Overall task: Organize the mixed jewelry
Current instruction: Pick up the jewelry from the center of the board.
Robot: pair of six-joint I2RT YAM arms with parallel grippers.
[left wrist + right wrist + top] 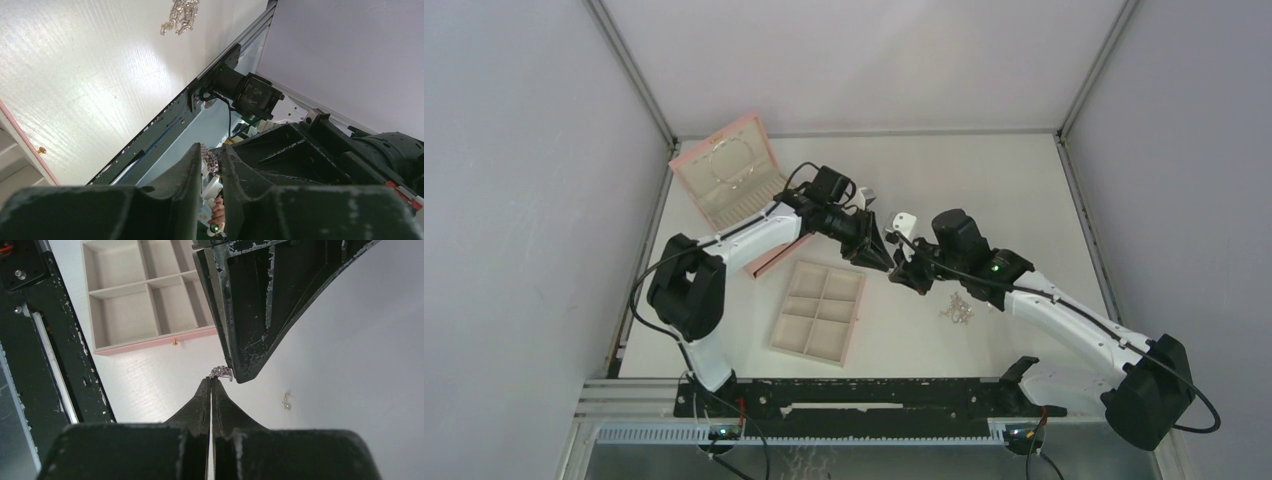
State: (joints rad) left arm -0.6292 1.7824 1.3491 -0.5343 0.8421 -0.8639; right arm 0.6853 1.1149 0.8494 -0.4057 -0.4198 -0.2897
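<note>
Right wrist view shows the right gripper [211, 382] clenched on a tiny silver piece [221, 372] held at its tips above the table. Left wrist view has that piece between the narrowly parted fingers of the left gripper [211, 150]. Whether they grip it I cannot tell, and the jewelry pile [180, 15] lies beyond.

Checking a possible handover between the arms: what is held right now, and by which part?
The right gripper pinches a tiny sparkly silver piece by its edge, at its fingertips. The left gripper straddles it; whether it grips cannot be told.
</note>
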